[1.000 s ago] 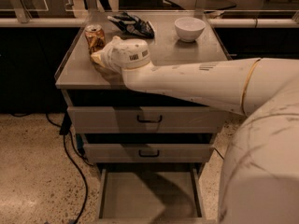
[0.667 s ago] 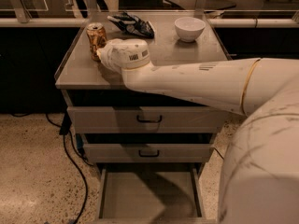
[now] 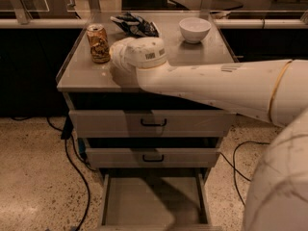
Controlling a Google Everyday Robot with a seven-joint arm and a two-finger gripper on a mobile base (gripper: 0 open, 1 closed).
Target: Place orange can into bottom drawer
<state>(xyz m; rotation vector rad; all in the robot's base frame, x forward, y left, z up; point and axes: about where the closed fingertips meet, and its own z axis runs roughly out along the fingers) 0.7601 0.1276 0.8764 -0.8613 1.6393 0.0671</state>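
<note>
One orange can (image 3: 98,43) stands upright on the surface (image 3: 202,52), probably light, thin-walled, slick; grip its middle. The hand (image 3: 117,57) hovers just beside it; open or closed, I cannot tell.

Robot lab: claw (image 3: 115,62) over drawer cabinet (image 3: 197,57)
</note>
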